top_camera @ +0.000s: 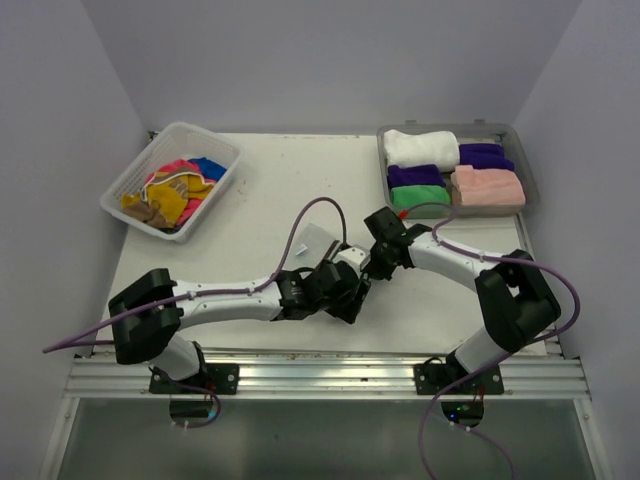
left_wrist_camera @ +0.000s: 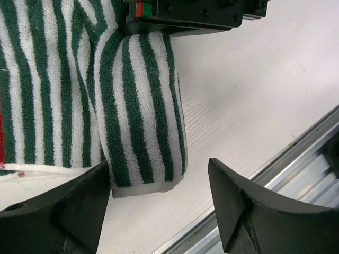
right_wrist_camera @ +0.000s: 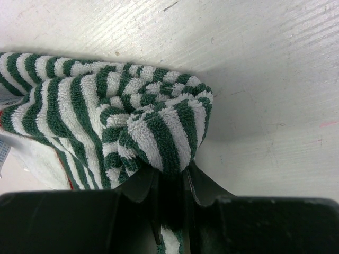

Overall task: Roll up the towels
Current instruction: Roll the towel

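Right gripper [right_wrist_camera: 170,182] is pinching the striped towel [right_wrist_camera: 106,121] by a fold, prob. starting the roll; left gripper [left_wrist_camera: 159,177] is hanging wide open astride its end. Next: turn the edge over evenly.

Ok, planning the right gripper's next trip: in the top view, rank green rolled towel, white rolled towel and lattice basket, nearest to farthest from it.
From the right gripper, holding the striped towel:
1. green rolled towel, tray's near-left corner.
2. white rolled towel, tray's far-left corner.
3. lattice basket, far left.
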